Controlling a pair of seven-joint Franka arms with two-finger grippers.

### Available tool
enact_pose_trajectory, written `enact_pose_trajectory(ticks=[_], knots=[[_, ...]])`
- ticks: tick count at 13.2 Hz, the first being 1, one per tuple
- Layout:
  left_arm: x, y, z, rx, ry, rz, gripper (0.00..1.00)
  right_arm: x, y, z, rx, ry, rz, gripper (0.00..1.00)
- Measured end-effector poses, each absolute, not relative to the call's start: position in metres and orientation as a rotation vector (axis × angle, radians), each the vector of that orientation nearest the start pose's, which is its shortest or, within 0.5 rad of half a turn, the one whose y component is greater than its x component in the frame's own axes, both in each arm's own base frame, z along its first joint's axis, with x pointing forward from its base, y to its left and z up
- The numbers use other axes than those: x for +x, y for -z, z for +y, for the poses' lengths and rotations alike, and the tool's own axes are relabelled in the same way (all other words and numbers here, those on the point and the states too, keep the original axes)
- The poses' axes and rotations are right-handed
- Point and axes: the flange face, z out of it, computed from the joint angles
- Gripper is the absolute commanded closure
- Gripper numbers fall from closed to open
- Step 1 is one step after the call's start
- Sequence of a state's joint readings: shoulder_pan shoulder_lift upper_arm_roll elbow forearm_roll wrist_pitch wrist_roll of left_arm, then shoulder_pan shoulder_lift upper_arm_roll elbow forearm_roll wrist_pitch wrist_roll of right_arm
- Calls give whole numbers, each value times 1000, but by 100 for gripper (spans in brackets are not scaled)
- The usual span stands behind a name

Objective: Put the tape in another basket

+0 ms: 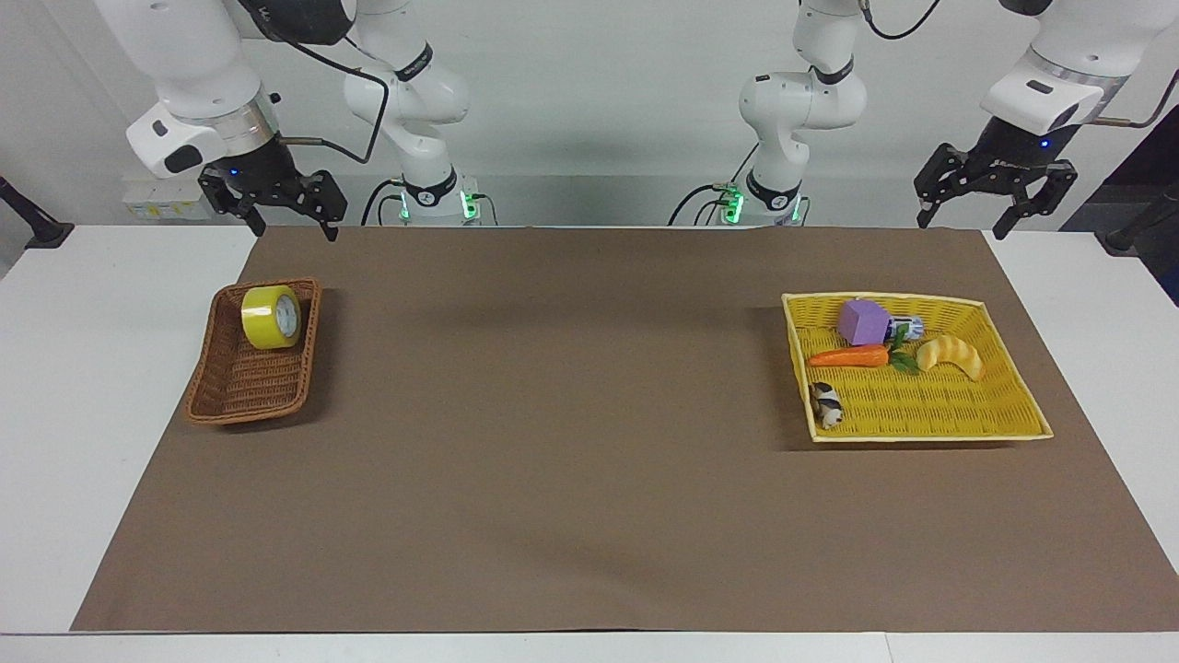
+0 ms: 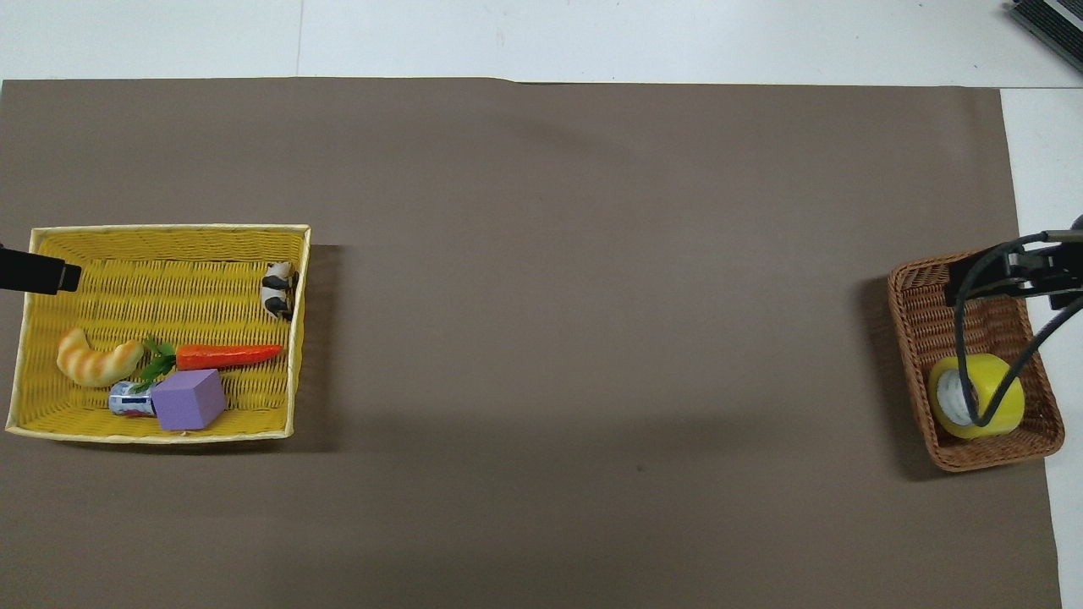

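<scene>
The yellow tape (image 1: 271, 317) (image 2: 977, 408) stands on its edge in the brown wicker basket (image 1: 236, 401) (image 2: 916, 320), at the end of the basket nearer to the robots. This basket is at the right arm's end of the table. My right gripper (image 1: 291, 226) is open and empty, raised high by that basket's end away from the robots, apart from the tape. My left gripper (image 1: 960, 224) is open and empty, raised over the mat's edge at the left arm's end. A cable of the right arm crosses the tape in the overhead view.
A wider yellow woven basket (image 1: 1013, 416) (image 2: 169, 235) sits at the left arm's end. It holds a purple block (image 1: 863, 321), a carrot (image 1: 849, 356), a croissant toy (image 1: 952, 355), a small can and a black-and-white toy animal (image 1: 826, 403). A brown mat (image 1: 571, 414) covers the table.
</scene>
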State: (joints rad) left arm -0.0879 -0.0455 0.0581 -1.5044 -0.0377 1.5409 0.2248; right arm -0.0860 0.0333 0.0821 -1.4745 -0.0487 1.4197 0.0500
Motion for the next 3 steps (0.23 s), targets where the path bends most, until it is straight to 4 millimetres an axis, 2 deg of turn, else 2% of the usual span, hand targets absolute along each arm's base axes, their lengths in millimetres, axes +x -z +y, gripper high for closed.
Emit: enact_pose_trajectory(ticks=[3], knots=[[535,-679,-19,-3145,138,406,0,549,-638,-9,-3185,-139,94,0]])
